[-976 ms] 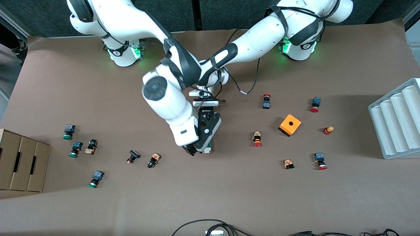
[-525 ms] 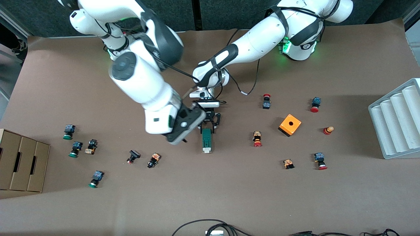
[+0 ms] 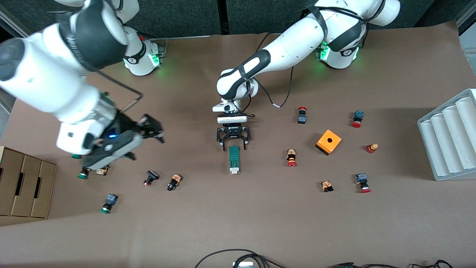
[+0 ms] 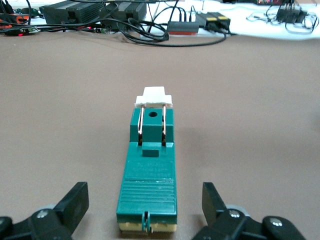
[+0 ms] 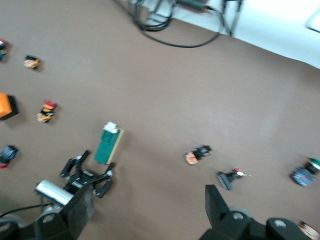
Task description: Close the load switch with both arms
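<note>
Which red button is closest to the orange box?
The red button lying between the orange box and the load switch. The other red ones sit farther from the box, nearer the white tray or the arms' bases.

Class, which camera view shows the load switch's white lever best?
The left wrist view: the load switch fills it, its white lever clear. The front view shows it small; the right wrist view shows it small and blurred.

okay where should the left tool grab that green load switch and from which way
Probably across the long green body of the load switch, at the ribbed end away from its white lever. It lies flat with parallel long sides, and the left tool hangs open at that end, so it could come in low and slanting from behind it.
</note>
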`<act>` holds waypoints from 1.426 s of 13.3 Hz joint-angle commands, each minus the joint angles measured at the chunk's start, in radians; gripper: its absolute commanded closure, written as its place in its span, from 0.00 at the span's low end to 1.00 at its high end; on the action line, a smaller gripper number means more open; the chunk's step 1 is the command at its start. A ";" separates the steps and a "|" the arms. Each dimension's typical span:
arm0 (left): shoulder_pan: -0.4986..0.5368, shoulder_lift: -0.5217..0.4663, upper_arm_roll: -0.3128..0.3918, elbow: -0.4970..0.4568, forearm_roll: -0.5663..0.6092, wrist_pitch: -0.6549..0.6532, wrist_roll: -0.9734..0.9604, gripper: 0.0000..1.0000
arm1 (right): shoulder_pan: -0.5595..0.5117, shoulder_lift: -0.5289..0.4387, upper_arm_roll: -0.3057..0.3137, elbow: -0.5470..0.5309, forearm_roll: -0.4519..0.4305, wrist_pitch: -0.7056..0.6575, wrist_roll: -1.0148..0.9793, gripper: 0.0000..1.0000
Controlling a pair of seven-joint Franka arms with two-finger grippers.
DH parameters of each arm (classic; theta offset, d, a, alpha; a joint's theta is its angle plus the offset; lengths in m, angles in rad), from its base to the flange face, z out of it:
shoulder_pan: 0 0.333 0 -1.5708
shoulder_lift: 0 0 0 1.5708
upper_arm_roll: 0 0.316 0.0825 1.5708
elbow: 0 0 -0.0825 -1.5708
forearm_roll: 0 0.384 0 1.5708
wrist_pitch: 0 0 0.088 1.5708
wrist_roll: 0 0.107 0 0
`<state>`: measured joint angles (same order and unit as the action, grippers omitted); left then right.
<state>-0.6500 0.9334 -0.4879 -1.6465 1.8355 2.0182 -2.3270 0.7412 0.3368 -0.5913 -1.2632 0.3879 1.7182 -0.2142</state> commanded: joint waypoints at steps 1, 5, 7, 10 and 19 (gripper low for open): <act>-0.005 -0.031 -0.017 0.048 -0.143 -0.001 0.186 0.00 | -0.049 -0.015 -0.031 -0.019 0.026 -0.055 0.001 0.01; -0.002 -0.091 -0.017 0.090 -0.364 -0.003 0.548 0.00 | -0.209 -0.012 -0.036 -0.021 -0.007 -0.149 -0.001 0.01; -0.002 -0.114 -0.017 0.112 -0.447 -0.013 0.688 0.00 | -0.276 -0.012 -0.038 -0.021 -0.038 -0.184 -0.001 0.01; 0.001 -0.162 -0.014 0.120 -0.548 -0.024 0.889 0.00 | -0.313 -0.012 -0.042 -0.022 -0.112 -0.195 -0.005 0.01; 0.115 -0.292 -0.014 0.163 -0.893 -0.018 1.438 0.00 | -0.342 -0.065 -0.015 -0.107 -0.250 -0.143 0.112 0.01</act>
<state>-0.5468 0.6732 -0.5012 -1.5043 1.0167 2.0061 -0.9879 0.3953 0.3216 -0.6381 -1.3132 0.1761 1.5643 -0.1951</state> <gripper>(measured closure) 0.000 0.004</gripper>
